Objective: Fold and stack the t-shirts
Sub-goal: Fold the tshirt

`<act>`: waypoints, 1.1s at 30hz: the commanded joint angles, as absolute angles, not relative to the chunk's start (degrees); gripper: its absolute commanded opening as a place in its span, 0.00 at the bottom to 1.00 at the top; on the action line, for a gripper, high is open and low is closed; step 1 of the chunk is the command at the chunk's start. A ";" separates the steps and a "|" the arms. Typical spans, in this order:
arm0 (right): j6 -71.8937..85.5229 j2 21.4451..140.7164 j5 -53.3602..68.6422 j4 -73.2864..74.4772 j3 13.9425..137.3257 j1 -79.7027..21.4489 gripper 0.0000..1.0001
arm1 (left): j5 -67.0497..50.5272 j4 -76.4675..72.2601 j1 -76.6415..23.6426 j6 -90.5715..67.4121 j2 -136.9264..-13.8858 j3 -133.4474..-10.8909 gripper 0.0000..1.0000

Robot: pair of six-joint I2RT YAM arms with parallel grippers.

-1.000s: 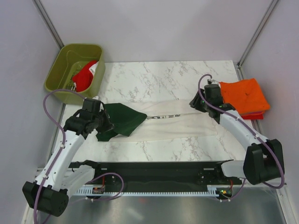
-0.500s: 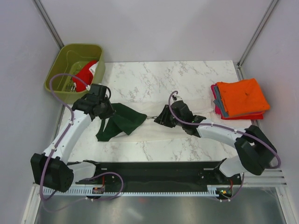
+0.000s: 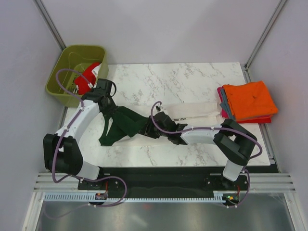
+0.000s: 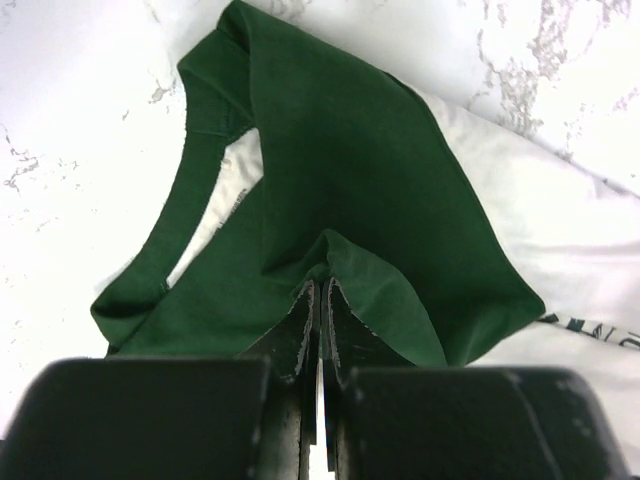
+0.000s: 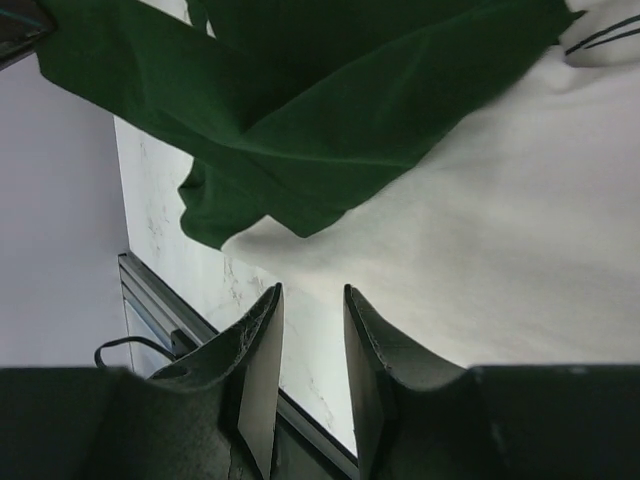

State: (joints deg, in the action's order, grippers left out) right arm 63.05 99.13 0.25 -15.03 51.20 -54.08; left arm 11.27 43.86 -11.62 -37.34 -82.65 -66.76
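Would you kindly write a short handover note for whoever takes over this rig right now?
Left gripper: shut on the dark green cloth of the cream shirt.
Right gripper: mostly shut, empty, hovering over that shirt at mid-table.
Done: orange shirt folded, topping the stack at the right edge.
To do: finish folding the cream shirt, stack it, then the red shirt in the olive bin.

A white, grey-veined marble-look worktop (image 3: 178,79) lies evenly lit. Plain pale lilac wall panels (image 3: 159,29) enclose its far edge and both sides, and slim aluminium corner posts (image 3: 50,24) rise at its far corners.
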 commanded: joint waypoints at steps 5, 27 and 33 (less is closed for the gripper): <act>68.37 103.88 -5.80 -13.53 58.27 -57.21 0.38 | 12.05 40.26 -9.14 -40.69 -84.55 -68.03 0.02; 72.60 113.99 -5.80 -16.61 62.93 -58.89 0.40 | 7.65 36.30 -7.47 -42.01 -88.24 -66.09 0.02; 72.42 114.87 -6.77 -15.65 64.33 -59.15 0.40 | 7.65 36.21 -7.38 -41.92 -87.80 -65.66 0.02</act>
State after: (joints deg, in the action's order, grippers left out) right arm 71.85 113.73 -5.08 -14.63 61.71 -58.72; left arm 8.21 38.11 -7.73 -40.32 -88.25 -65.98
